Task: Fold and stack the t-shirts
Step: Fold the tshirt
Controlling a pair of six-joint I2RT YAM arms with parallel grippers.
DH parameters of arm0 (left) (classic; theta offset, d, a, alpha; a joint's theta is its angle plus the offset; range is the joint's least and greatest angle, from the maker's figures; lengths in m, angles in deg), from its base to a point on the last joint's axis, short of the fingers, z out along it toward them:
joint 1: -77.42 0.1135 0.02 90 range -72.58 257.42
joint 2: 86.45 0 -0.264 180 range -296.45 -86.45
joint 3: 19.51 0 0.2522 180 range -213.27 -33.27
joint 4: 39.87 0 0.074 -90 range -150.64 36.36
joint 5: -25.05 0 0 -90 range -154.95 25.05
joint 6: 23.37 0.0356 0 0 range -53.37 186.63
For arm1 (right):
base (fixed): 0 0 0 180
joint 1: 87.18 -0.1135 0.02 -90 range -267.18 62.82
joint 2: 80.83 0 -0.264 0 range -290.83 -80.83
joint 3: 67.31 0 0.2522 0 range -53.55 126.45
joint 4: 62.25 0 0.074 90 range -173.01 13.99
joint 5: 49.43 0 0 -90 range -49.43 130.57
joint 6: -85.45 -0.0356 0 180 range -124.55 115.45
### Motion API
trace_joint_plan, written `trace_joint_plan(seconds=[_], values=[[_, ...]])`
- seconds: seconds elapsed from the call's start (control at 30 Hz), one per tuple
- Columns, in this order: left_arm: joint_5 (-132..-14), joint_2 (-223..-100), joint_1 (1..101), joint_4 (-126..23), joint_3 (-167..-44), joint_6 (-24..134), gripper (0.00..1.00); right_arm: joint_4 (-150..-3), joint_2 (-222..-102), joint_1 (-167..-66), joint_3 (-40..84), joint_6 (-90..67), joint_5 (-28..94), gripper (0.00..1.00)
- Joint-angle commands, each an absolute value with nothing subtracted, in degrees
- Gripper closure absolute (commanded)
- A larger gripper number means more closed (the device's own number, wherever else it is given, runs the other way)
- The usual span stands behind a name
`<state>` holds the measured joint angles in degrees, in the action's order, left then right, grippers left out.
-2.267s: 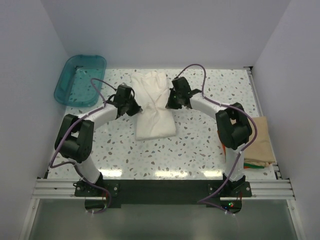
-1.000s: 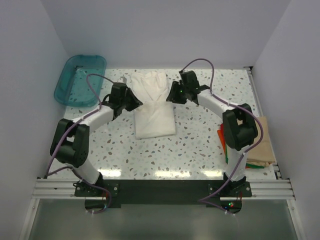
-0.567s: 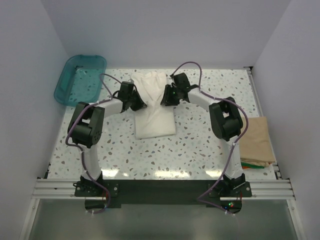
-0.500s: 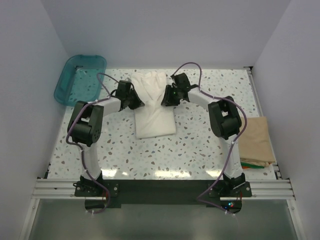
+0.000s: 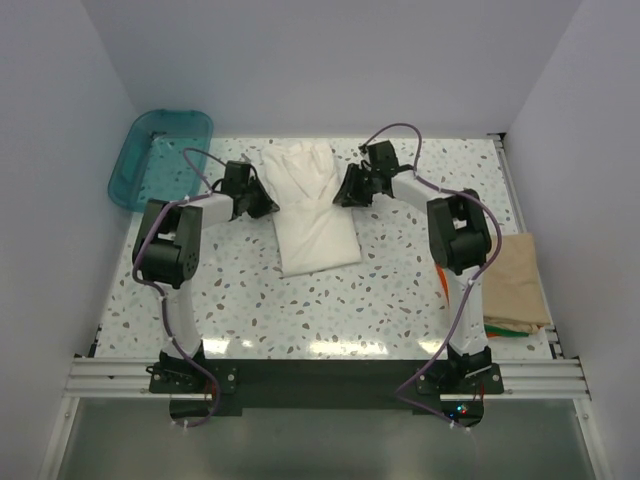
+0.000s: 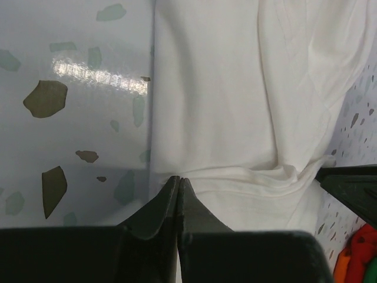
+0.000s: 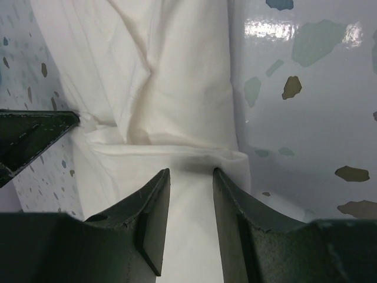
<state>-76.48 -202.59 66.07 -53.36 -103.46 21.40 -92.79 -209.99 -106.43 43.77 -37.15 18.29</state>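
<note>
The off-white t-shirt [image 5: 312, 215] lies folded lengthwise mid-table; it also shows in the left wrist view [image 6: 235, 106] and the right wrist view [image 7: 171, 88]. My left gripper [image 5: 268, 205] is shut, its tips [image 6: 178, 178] pinching the shirt's left edge at a crease. My right gripper [image 5: 343, 195] is open, its jaws [image 7: 188, 173] standing over the shirt's right edge at a fold. The tan t-shirt [image 5: 520, 280] lies at the right edge on top of orange-red and green ones [image 5: 497, 328].
A teal translucent tub [image 5: 160, 155] stands at the back left corner. White walls close in the table on three sides. Speckled tabletop [image 5: 300, 310] shows in front of the shirt. The right gripper's finger [image 6: 353, 188] pokes into the left wrist view.
Both grippers have moved lower and slightly toward the back of the table. The shirt's near end has swung a little to the right and is about as wide as before.
</note>
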Motion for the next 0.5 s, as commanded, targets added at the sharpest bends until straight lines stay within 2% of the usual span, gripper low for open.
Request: trace_joint_plan(seconds=[0.0,0.1,0.13,0.2,0.3,0.47], values=[[-79.0,-199.3,66.7,-51.5,-103.7,23.8,0.95,-91.7,-206.5,-105.8,41.9,-37.3,16.7,0.60],[-77.7,-194.9,66.8,-52.5,-103.3,24.8,0.81,-93.1,-202.5,-105.9,41.0,-35.9,19.0,0.56],[-77.3,-193.7,66.8,-52.8,-102.8,24.8,0.71,-93.7,-201.3,-105.8,40.7,-35.7,19.8,0.52],[-76.1,-189.1,66.7,-53.4,-99.6,24.1,0.64,-95.1,-197.0,-105.9,38.6,-35.4,22.7,0.47],[-74.1,-181.6,66.1,-52.7,-91.3,22.9,0.60,-96.1,-190.5,-105.9,32.8,-36.2,24.4,0.45],[-72.2,-170.9,61.7,-52.3,-77.9,21.8,0.59,-92.7,-181.6,-106.3,17.6,-37.5,24.8,0.45]])
